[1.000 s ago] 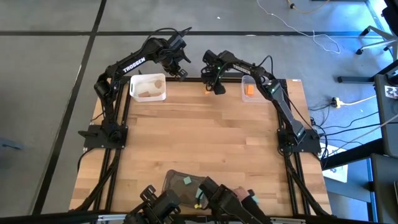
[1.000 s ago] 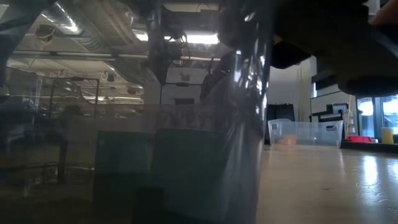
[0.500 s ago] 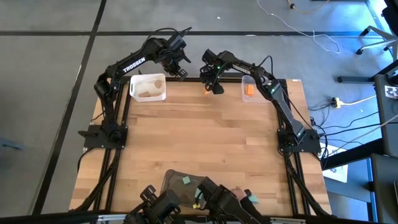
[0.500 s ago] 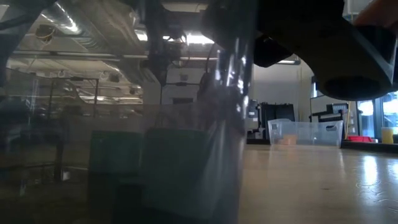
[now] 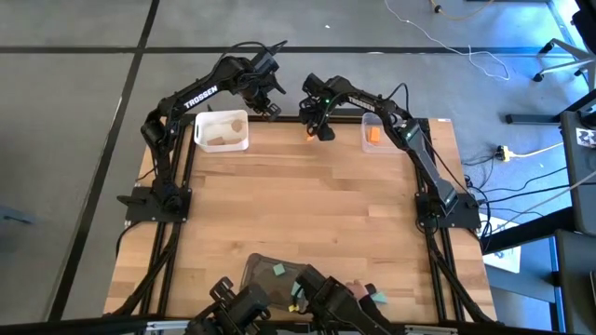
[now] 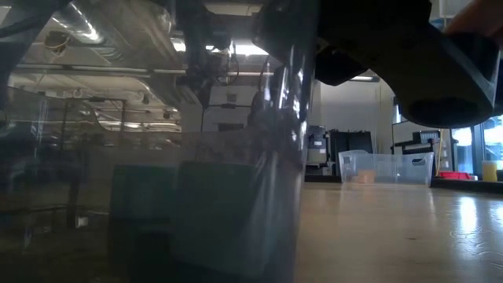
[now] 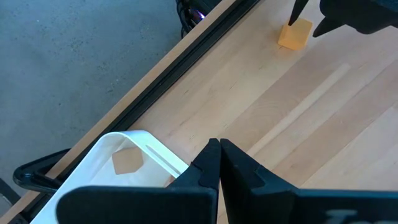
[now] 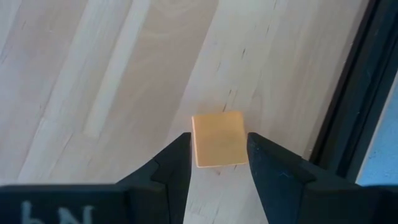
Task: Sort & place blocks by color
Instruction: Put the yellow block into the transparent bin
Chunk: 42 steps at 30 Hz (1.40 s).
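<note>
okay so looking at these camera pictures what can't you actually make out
- High view: hand-held control arms cover part of the dark tray at the near edge, so its teal blocks cannot be counted.
- Low view: that tray's wall blocks half the table.
- Right wrist view: whether the right gripper touches the orange block.

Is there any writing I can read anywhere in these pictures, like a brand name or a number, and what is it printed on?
"TROSSEN": white letters on the dark left robot arm, read in the high view.
Pale, blurred characters at the bottom edge of the right wrist view, on the right gripper body: unreadable.
A black-and-white patterned square at the high view's right edge: a marker, not words.
Nothing else readable.
</note>
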### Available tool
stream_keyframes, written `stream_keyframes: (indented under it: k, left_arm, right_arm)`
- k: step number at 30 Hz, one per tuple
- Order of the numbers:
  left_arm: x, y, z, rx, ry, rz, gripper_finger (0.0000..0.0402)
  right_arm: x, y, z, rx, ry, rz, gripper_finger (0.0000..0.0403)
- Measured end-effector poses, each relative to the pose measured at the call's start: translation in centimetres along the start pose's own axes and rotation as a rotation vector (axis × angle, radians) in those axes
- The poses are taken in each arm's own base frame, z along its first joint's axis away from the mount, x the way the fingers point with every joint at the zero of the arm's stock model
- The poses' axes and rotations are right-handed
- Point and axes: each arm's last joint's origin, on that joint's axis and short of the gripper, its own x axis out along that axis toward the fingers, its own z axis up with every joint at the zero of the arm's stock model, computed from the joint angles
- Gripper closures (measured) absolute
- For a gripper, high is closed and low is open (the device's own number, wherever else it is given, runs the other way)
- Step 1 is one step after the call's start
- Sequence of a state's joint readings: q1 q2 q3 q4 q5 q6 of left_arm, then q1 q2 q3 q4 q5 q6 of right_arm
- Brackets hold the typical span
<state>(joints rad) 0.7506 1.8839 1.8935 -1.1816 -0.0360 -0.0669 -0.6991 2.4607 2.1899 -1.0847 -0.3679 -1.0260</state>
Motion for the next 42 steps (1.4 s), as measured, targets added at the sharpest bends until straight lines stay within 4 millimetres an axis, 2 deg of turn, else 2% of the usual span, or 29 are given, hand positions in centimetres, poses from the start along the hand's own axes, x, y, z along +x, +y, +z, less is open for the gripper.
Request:
stream_keyframes:
  k: [23, 27, 38, 42]
  left_arm:
    - [0.0, 0.0, -0.1, 0.0, 0.012, 0.001, 0.0401]
    - [0.0, 0.0, -0.1, 0.001, 0.012, 0.001, 0.0401]
    - [0.0, 0.0, -0.1, 0.011, 0.012, 0.001, 0.0401]
    - [0.0, 0.0, -0.1, 0.019, 0.012, 0.001, 0.0401]
  right_arm:
    - [0.1, 0.1, -0.2, 0.057, 0.018, 0.003, 0.0247]
    - [0.5, -0.2, -0.3, 0.049, 0.076, -0.043, 0.0247]
    - [0.9, -0.5, -0.1, 0.041, 0.052, -0.074, 0.0246]
    - [1.1, -0.7, 0.2, 0.101, 0.033, -0.1, 0.0246]
